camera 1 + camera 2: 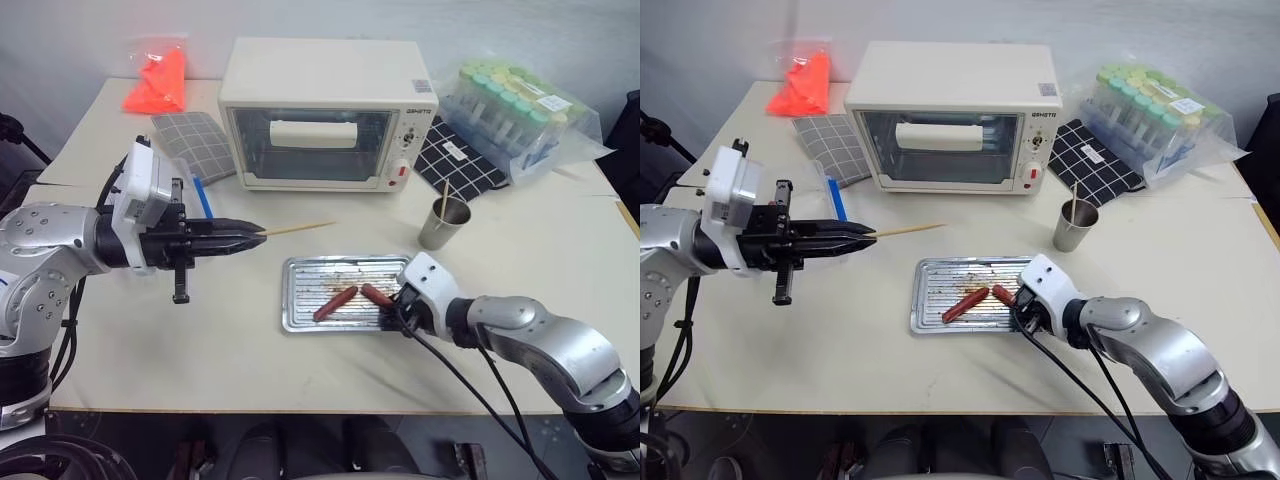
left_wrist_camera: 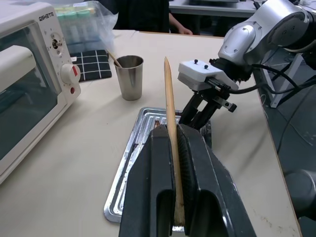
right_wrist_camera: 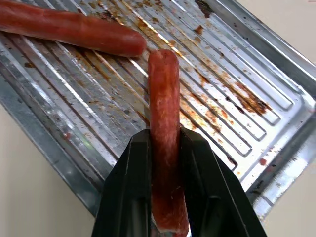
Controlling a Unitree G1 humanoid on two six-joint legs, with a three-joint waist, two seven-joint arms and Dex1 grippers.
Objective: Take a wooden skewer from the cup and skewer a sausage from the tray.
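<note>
Two tools gripping (skewer (image 1: 300,228), sausage (image 3: 164,138))

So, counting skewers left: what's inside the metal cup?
One wooden stick pokes above the cup's rim, leaning against its wall. The wall hides anything lower inside.

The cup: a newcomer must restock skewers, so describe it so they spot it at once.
Find the white oven. Just off its knob end, between the black grid mat and the tray, stands the cup. It is the sole plain metal cylinder, with one skewer poking out.
</note>
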